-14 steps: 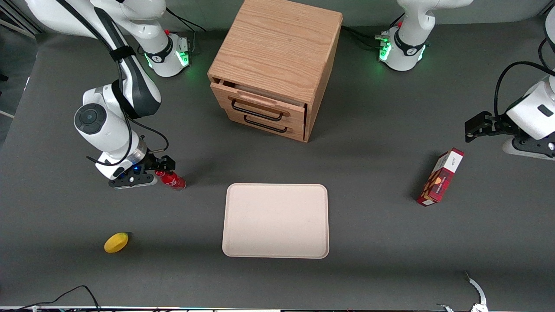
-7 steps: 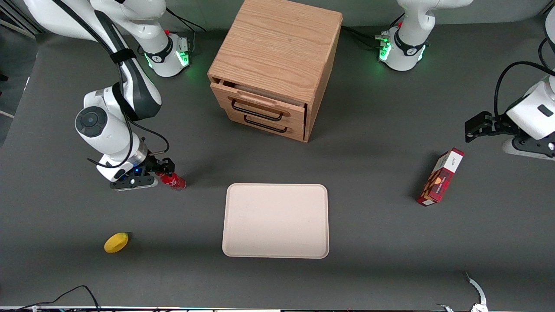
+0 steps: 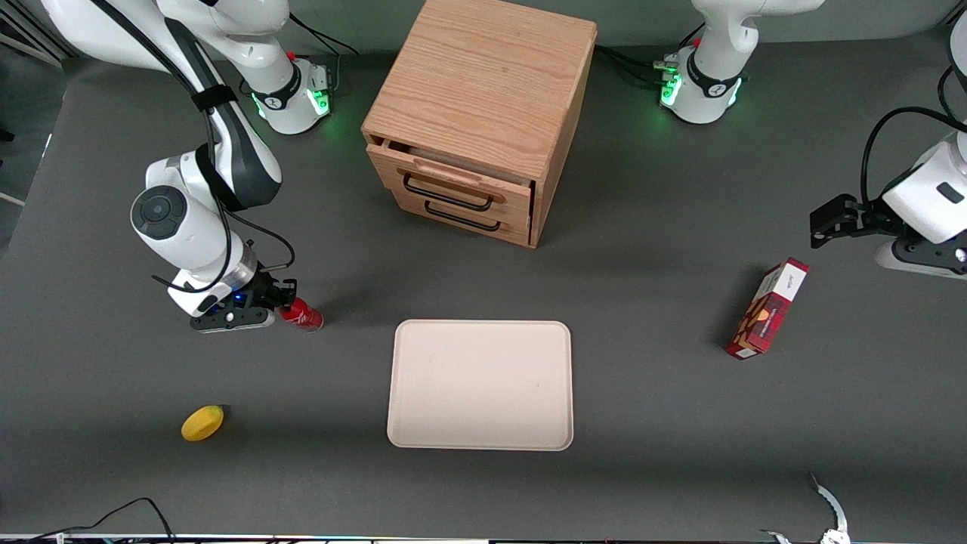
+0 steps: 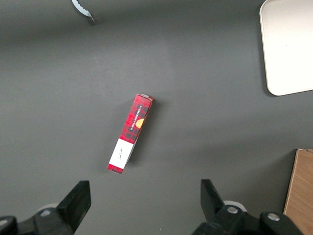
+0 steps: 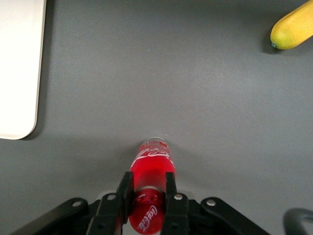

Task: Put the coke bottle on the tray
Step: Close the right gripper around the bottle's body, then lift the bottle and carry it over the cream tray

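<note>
The coke bottle [image 3: 304, 316], small and all red with white script, is on the dark table beside the tray's edge toward the working arm's end. My right gripper [image 3: 284, 306] is shut on its narrow upper part. In the right wrist view the two black fingers [image 5: 123, 193] press on both sides of the bottle [image 5: 152, 164], with the gripper [image 5: 148, 185] around it. The tray [image 3: 480, 385] is pale beige-pink, flat and bare, nearer the front camera than the cabinet. It also shows in the right wrist view [image 5: 17, 68].
A wooden drawer cabinet [image 3: 483, 113] stands farther from the camera than the tray, its top drawer slightly open. A yellow lemon [image 3: 202, 422] lies nearer the camera than the gripper. A red-and-white box [image 3: 767, 308] stands toward the parked arm's end.
The gripper has closed on the bottle. The bottle now looks about the same as a second ago.
</note>
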